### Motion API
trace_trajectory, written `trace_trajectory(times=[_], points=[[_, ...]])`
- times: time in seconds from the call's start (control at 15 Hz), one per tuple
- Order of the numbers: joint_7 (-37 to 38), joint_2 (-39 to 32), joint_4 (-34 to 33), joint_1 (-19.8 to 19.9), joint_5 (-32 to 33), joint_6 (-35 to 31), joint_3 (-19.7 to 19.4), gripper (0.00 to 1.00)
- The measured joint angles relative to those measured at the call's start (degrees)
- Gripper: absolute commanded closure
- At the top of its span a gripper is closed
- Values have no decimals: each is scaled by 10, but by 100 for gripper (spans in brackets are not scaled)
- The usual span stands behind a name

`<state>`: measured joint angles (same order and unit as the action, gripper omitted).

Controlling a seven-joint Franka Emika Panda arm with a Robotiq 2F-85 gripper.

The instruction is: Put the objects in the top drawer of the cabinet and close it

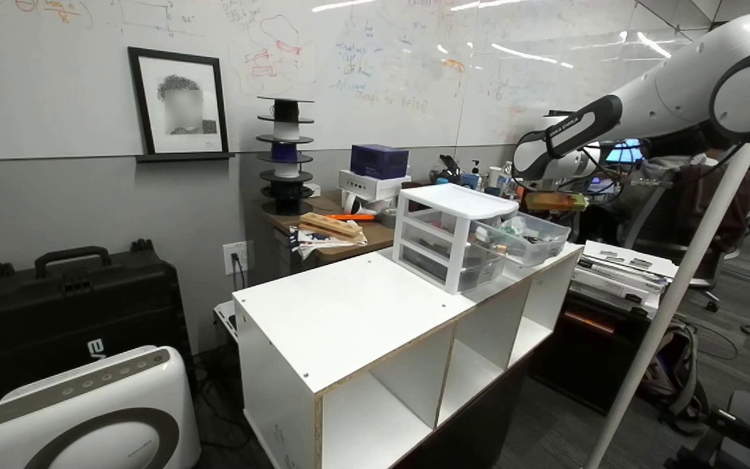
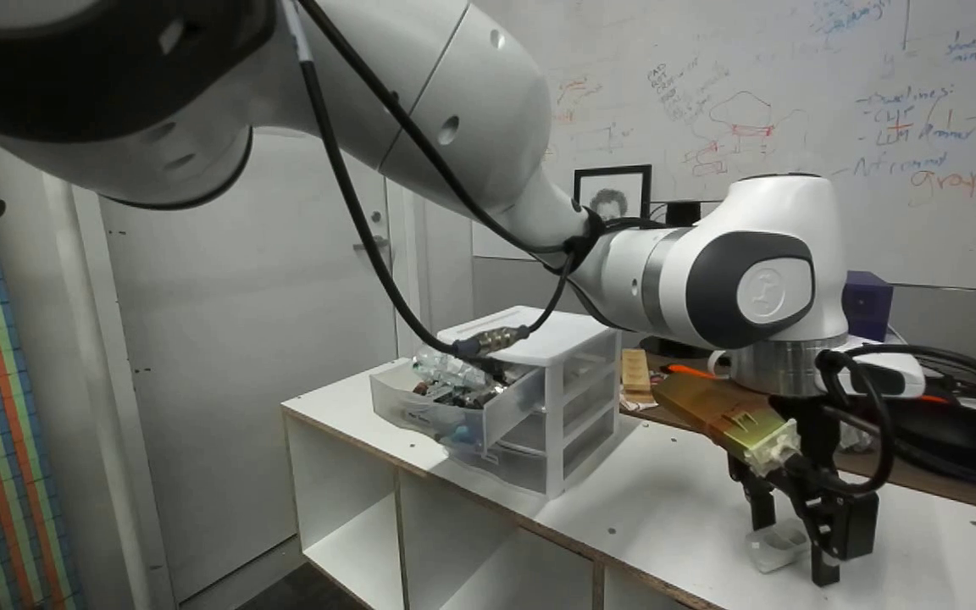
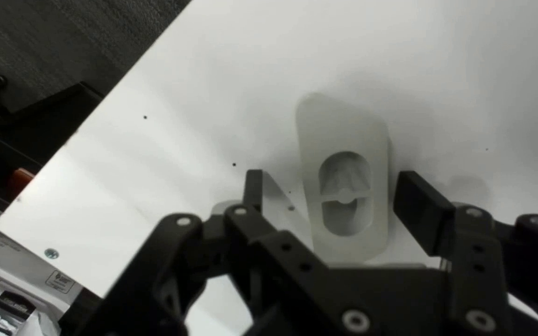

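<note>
White and long, an open-cubby shelf unit (image 1: 336,319) carries the cabinet and the piece to be put away. Above it reaches a white robot arm (image 2: 471,110), its far end pointing down over one end of the shelf top. Near the middle of that top stands the cabinet (image 1: 459,200), small, boxy and plastic. Its translucent top drawer (image 2: 403,407) is pulled out and already holds a jumble of small items (image 2: 458,394), some clear, some dark.

Well apart from the cabinet, the jaws stand apart, straddling a pale, translucent plastic piece (image 3: 343,140). That piece lies on the shelf top, outside the drawer, and has an oval hollow split by a thin bar. In the wrist view one finger (image 3: 421,210) is just beside it; the opposite one leaves a wider gap, and no grip shows.

The step in hand looks to be picking up this piece. Next, the jaws need to come together across its narrow width, evenly if possible, since the nearer finger would probably touch first and nudge it. Lifting, carrying it to the open drawer and releasing should follow, with closing the drawer left for last.
</note>
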<state>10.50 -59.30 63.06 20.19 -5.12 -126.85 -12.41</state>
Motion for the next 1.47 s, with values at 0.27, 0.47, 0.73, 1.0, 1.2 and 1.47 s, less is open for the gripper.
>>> trace_trajectory(times=[0.27, 0.47, 0.73, 1.0, 1.2, 1.47], points=[[5, 0, -7, 0, 0, 1, 0, 85], [11, 0, -7, 0, 0, 1, 0, 85], [22, 0, -7, -1, 0, -3, 0, 85], [67, 21, -4, -6, -3, -14, -1, 85], [106, 67, 11, -19, -8, -16, -1, 85], [141, 151, 72, -52, -6, -19, -2, 85]])
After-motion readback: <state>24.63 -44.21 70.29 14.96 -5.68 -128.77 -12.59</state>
